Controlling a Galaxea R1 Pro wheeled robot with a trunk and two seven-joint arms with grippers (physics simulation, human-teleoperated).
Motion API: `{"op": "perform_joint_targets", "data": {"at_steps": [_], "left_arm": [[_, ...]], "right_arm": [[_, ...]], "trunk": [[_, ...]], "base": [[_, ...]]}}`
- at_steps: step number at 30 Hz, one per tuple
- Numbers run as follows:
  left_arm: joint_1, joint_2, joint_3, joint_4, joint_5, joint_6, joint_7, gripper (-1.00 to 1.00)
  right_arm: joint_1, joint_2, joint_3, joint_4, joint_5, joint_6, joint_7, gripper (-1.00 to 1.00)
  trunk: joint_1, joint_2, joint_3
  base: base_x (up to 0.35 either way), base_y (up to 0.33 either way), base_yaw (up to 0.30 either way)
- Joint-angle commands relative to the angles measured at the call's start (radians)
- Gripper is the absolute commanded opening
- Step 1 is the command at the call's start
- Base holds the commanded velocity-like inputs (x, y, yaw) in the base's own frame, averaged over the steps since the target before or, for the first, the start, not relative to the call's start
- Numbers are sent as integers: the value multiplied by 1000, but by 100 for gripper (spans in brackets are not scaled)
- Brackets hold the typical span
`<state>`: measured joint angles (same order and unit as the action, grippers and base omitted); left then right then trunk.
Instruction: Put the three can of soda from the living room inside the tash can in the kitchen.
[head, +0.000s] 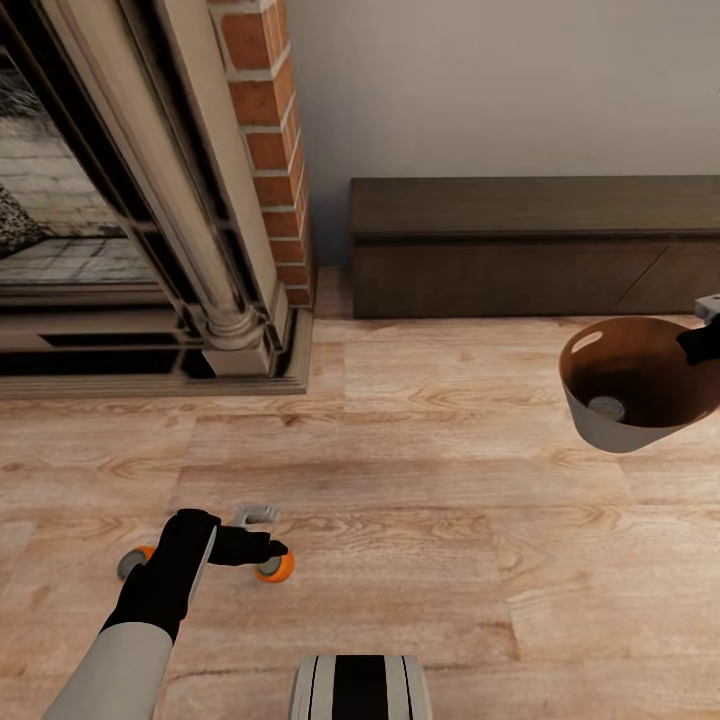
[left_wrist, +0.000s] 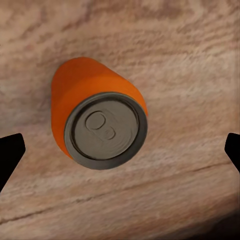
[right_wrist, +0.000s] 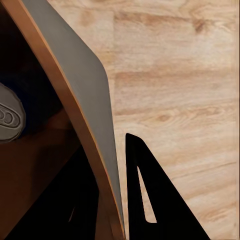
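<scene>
left tool is spread wide over an orange can standing on the wood floor, fingertips well apart on either side; a second orange can is by the wrist. right tool is clamped on the rim of the tash can, held off the floor with one can inside. risk: the can stands upright, so a skewed close could tip it over; the tilted bin might spill.

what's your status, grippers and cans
Left gripper open over an orange can on the floor. Right gripper shut on the bin rim, one can inside. Nothing in the way.
</scene>
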<state>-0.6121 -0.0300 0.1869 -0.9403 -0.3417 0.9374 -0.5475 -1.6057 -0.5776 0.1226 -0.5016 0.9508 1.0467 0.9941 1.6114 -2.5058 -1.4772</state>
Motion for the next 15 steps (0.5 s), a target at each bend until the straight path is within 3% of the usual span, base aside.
{"op": "perform_joint_targets", "data": {"at_steps": [1,15], "left_arm": [[0,0,0,0,0,0,0,100],[0,1,0,-1,2,0,0,100]], "right_arm": [[0,0,0,0,0,1,1,-100],[4,-4,0,-1,0,1,1,-100]], "trunk": [[0,0,0],[0,0,0]], "base": [[2,-4,0],[40,21,0]]}}
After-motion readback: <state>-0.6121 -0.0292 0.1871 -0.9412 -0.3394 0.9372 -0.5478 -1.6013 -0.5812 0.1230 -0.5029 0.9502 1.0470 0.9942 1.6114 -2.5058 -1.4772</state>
